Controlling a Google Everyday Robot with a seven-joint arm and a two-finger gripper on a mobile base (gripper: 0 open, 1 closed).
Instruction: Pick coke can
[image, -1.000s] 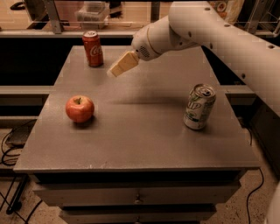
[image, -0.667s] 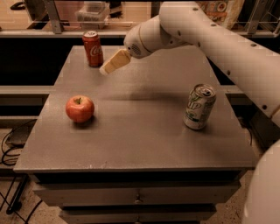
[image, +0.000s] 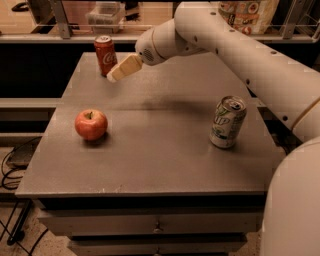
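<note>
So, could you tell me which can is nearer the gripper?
The red coke can, far left at the back; the gripper hovers just beside it, well away from the white-and-green can.

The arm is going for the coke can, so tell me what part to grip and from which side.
Grip the coke can across its straight middle wall, below the silver top. It stands upright near the table's far edge. Probably come in level from its front-right, where the gripper hangs close by.

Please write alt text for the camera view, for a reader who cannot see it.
The robot's gripper hovers beside an upright coke can near the table's far left corner. A red apple sits front left, a white-and-green can at right.
</note>
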